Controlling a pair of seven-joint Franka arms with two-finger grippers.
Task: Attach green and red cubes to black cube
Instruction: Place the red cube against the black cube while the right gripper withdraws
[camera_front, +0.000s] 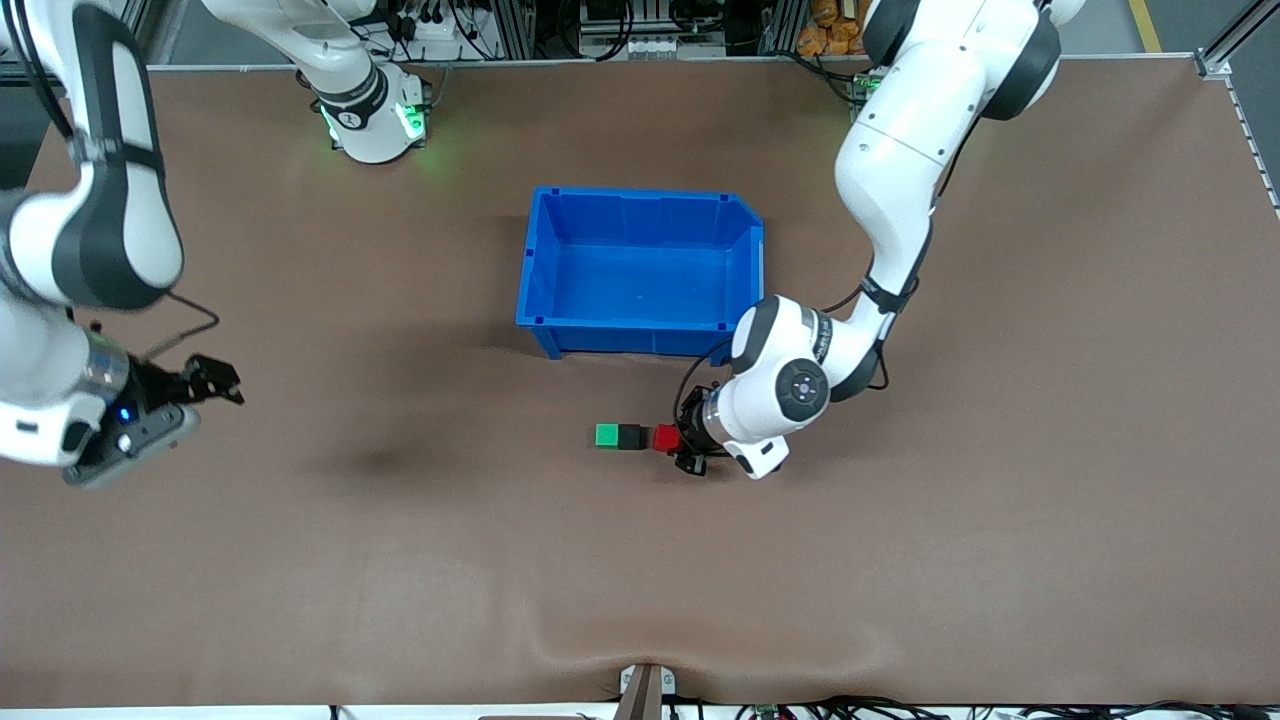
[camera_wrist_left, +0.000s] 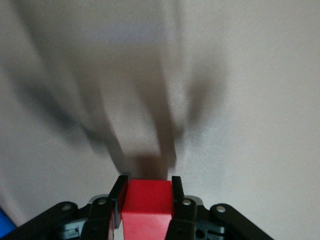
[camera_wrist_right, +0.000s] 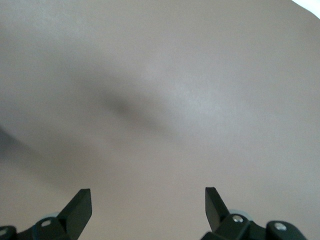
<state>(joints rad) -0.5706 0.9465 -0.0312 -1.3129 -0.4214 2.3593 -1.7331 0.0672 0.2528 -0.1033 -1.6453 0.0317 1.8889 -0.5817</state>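
Left gripper (camera_front: 678, 447) is clamped on the red cube (camera_front: 666, 437), held just off the black cube (camera_front: 630, 436) with green (camera_front: 607, 435) on its other face, near the bin (camera_front: 640, 325). Pushing it on crooked could knock the row apart. Right gripper (camera_front: 222, 380) moves, jaws apart

1. The bin (camera_front: 640, 270) stands mid-table and blocks low passage between the arm bases and the cube row.
2. The cube row lies nearer the front camera than the bin: green cube (camera_front: 606, 435), black cube (camera_front: 630, 436) and red cube (camera_front: 665, 437), green touching black, red just short of it.
3. The left gripper (camera_front: 688, 440) is clamped on the red cube, closing off the row's end toward the left arm.
4. A strip of bare table (camera_front: 640, 590) separates bin and row.
5. The green end is unobstructed; bare table runs to the right gripper (camera_front: 215, 380), which moves with fingers spread.
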